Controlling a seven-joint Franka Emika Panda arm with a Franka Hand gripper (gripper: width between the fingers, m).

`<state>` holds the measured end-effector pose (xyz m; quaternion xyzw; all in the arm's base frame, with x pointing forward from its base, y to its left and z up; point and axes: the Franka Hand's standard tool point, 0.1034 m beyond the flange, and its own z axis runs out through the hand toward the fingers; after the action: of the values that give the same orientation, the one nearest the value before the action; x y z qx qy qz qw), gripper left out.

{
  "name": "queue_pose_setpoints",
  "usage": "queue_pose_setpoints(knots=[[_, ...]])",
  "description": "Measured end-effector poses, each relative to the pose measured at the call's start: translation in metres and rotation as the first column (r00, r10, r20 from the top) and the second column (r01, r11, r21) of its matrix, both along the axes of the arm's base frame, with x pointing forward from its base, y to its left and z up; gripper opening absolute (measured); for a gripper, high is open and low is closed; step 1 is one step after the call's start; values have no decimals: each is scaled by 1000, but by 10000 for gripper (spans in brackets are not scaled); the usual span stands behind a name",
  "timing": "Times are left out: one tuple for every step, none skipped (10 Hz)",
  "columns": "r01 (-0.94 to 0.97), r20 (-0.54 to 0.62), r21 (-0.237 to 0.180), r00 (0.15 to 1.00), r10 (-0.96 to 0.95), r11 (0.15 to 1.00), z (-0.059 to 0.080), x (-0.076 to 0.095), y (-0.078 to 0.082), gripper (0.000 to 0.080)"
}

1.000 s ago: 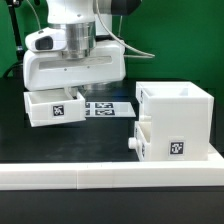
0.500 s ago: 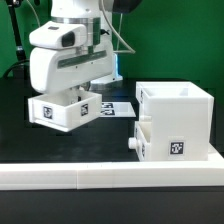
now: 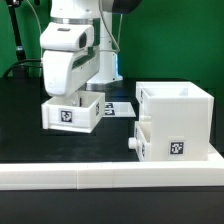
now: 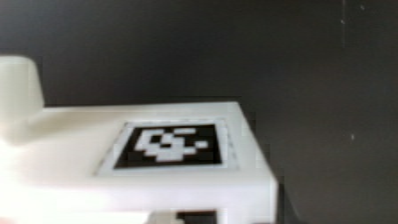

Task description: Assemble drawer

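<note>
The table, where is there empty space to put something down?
Bare black table shows at the exterior view's left, between the held tray and the white border rail. Another bare strip lies between that tray and the box shell. It is crowded at the right, where a second tray sits in the shell, and behind, by the marker board.

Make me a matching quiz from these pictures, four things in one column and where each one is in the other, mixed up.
Things:
1. loose white plastic tray
2. tall white cube-like box shell
3. white plastic tray with a round knob
4. flat white marker board

Places:
A. lying flat on the black table, behind the other parts
B. seated in the shell's lower front
C. under the end effector, exterior view's left
D. standing at the exterior view's right

Pairs: 1-C, 2-D, 3-B, 4-A
</note>
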<state>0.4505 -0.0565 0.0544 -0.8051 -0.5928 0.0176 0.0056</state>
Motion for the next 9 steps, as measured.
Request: queue_pose_setpoints(knots=[[-120,0,2,993,120,993,-1,3,0,42],[-184,-3,0,983,184,983,1,8,-1,42],[-270,-7,-4,963,270,963,4,18,-2,42],[-273,-1,-6,962,273,962,7,30,-2,42],[-278,4,-7,961,278,961,8,39,1,42],[-281,7,-7,960,281,960,8,40,3,42],[-279,3,-7,960,279,960,7,39,2,42],[-278,3,-7,960,278,960,7,39,1,42],[-279,3,-7,960,279,960,7,39,1,42]])
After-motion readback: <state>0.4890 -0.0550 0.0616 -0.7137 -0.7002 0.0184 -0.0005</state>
